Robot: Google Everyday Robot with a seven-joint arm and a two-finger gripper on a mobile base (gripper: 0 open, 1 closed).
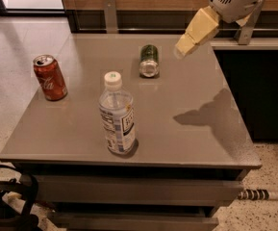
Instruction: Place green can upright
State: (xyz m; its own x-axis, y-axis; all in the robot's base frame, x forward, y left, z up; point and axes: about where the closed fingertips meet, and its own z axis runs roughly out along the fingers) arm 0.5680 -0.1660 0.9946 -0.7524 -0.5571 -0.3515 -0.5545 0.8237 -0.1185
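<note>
Status of the scene:

- The hand (183, 47) hangs in the air over the far right part of the tabletop (186, 148), angled down and to the left. It touches nothing and carries nothing. The hand is open.
- The green can (149, 60) lies on its side on the far middle of the tabletop, one silver end facing the camera. It is left of the hand and a little below its tip in the view, near it but apart.
- The red can (50, 77) stands upright near the left edge, well apart from the green can.
- The water bottle (117, 113), clear with a white cap, stands upright near the front, between the two cans in left-right position.
- The arm's shadow (210, 112) falls on the right side of the tabletop.
</note>
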